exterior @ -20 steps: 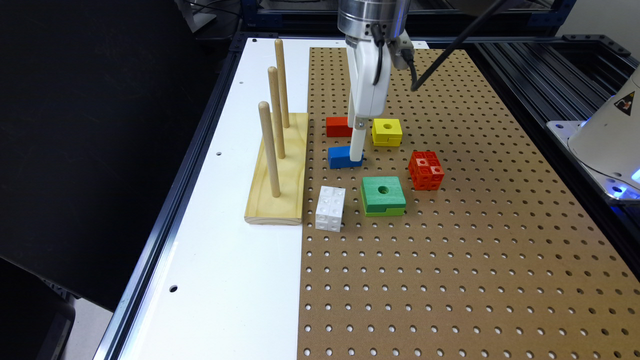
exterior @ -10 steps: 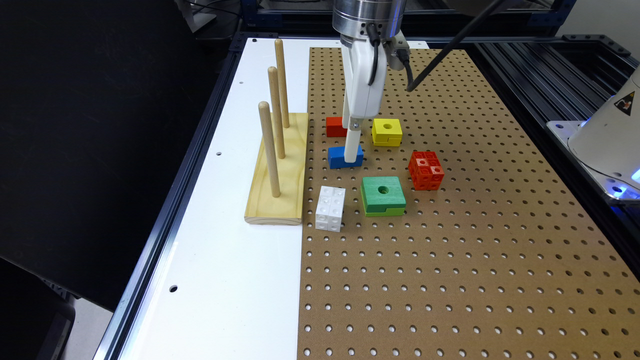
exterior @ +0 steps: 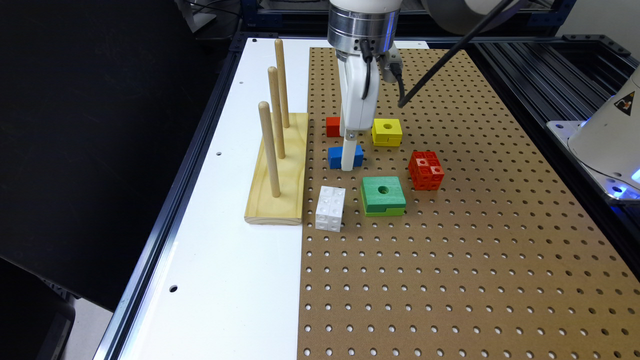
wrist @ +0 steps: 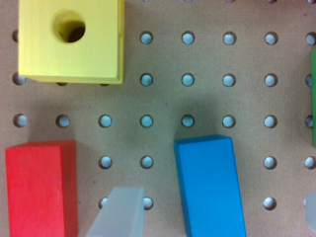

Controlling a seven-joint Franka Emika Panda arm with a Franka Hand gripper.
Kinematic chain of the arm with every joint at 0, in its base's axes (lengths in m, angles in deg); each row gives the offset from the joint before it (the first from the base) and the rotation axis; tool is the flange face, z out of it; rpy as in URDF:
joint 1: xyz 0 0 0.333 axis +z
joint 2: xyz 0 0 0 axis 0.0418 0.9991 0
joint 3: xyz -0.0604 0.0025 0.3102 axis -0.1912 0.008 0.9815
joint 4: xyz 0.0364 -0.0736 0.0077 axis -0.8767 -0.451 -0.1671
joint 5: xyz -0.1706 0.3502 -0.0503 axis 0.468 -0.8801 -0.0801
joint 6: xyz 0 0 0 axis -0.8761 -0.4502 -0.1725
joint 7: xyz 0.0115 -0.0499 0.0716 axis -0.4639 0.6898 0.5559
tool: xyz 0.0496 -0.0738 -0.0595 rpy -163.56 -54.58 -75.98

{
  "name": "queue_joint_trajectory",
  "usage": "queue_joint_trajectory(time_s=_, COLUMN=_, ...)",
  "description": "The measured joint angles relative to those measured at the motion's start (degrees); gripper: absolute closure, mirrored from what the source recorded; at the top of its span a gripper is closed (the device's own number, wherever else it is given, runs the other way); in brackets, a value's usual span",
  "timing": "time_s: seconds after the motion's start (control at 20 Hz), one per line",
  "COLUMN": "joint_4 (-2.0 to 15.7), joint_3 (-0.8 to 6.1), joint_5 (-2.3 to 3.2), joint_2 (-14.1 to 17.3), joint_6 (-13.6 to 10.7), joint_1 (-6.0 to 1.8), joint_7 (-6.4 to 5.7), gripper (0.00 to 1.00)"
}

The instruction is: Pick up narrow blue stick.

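The narrow blue stick point(exterior: 336, 156) point(wrist: 210, 187) lies flat on the brown pegboard point(exterior: 450, 260), between the red block point(exterior: 332, 126) and the white cube. My gripper point(exterior: 349, 161) point(wrist: 213, 215) is down at the stick. In the wrist view one pale fingertip point(wrist: 118, 212) stands between the red block point(wrist: 39, 187) and the stick. The other fingertip point(wrist: 311, 212) is at the frame's edge on the stick's far side. The fingers are wide apart and clear of the stick's sides, so the gripper is open.
A yellow cube with a hole point(exterior: 386, 132) point(wrist: 71, 39) sits close by. A green block point(exterior: 383, 195), a red studded cube point(exterior: 426, 170) and a white studded cube point(exterior: 330, 208) lie nearer. A wooden base with three upright pegs point(exterior: 276, 165) stands at the exterior view's left.
The gripper has come down toward the board and shifted slightly to the exterior view's left, over the blue stick. The blocks have not moved.
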State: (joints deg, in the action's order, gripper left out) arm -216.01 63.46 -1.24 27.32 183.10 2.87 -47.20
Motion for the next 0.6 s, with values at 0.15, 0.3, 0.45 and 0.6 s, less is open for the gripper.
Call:
queue_joint_trajectory(time_s=0.15, joint_4=0.09, joint_3=0.00, joint_5=0.00, joint_2=1.39, joint_6=1.20, joint_1=0.00, joint_7=0.00, gripper=0.00)
queue_joint_trajectory(time_s=0.3, joint_4=0.36, joint_3=0.00, joint_5=0.00, joint_2=2.37, joint_6=1.95, joint_1=0.00, joint_7=0.00, gripper=0.00)
queue_joint_trajectory(time_s=0.45, joint_4=0.57, joint_3=0.01, joint_5=0.00, joint_2=3.30, joint_6=2.43, joint_1=0.00, joint_7=0.00, gripper=0.00)
queue_joint_trajectory(time_s=0.6, joint_4=0.68, joint_3=0.01, joint_5=0.01, joint_2=4.42, joint_6=3.68, joint_1=0.01, joint_7=-0.02, gripper=0.00)
